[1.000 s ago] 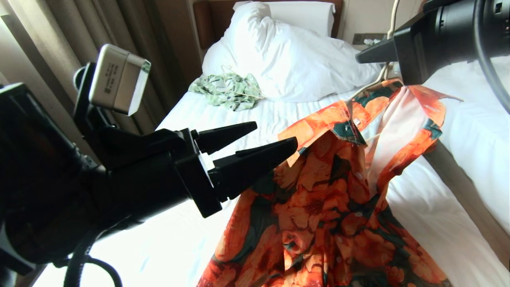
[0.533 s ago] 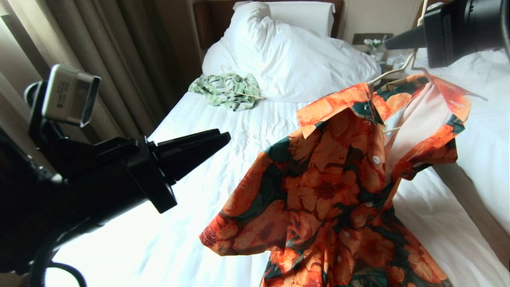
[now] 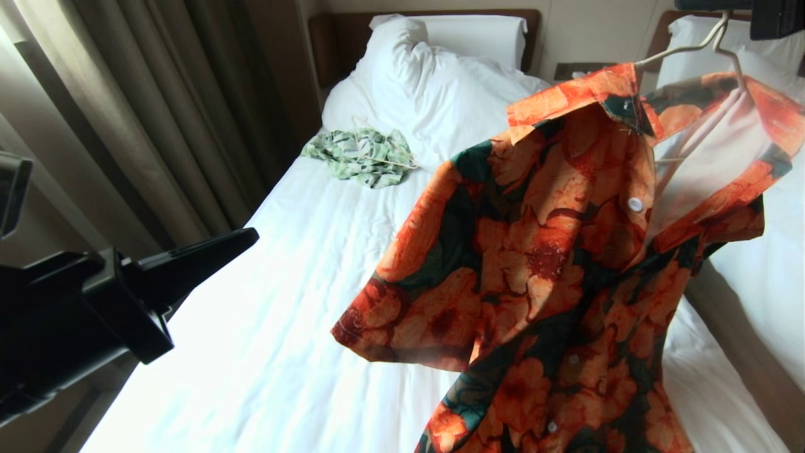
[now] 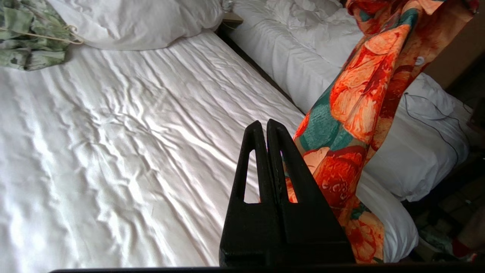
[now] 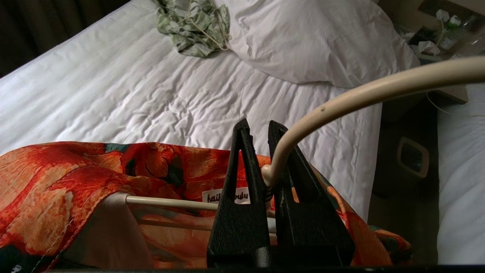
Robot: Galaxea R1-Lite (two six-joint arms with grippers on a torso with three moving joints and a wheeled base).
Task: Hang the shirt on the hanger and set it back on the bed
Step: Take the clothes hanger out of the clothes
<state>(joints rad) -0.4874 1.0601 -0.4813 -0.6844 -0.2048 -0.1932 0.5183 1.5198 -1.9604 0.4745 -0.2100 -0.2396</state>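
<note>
Shirt [image 3: 553,264] is hanging on the hanger [image 5: 363,91] above the bed [image 3: 302,302], its neck being pinched by the right gripper [image 5: 261,131], left gripper [image 4: 261,125] clenched, empty.

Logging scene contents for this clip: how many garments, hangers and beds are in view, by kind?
Garments: 2, the orange shirt and a green garment
Hangers: 2, the hanger carrying the shirt and a thin hanger on the green garment
Beds: 2, the bed and a second bed
Total: 6
</note>
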